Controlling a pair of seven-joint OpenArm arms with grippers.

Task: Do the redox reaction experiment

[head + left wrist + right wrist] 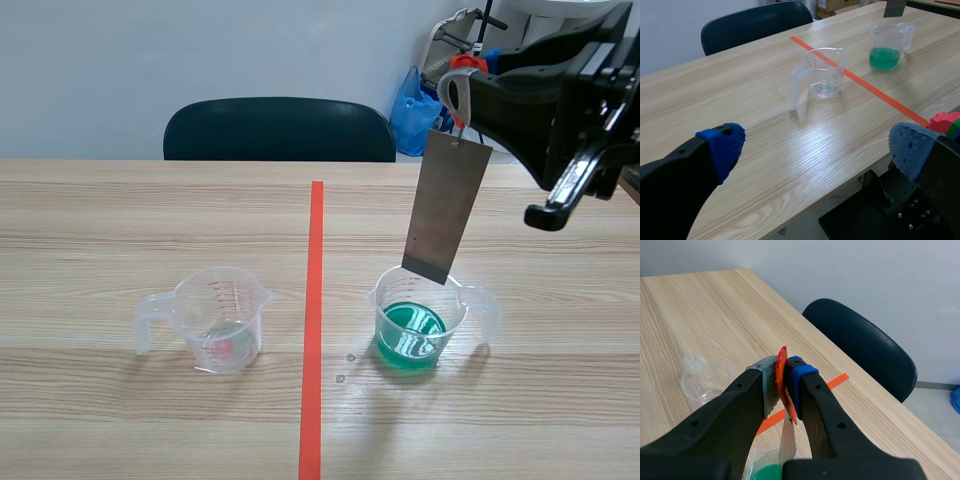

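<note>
Tape line (314, 320) between left beaker (218, 320) and right beaker (455, 312); metal strip (447, 207) over right beaker; chair (278, 130) behind table (120, 220).

Metal plate (895, 7) mostly out of frame (lower end, perhaps)

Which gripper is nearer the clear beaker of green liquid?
Right. The right gripper holds the orange clip with its grey metal plate over the beaker; the left gripper sits open at the wooden table's near edge, far off.
</note>
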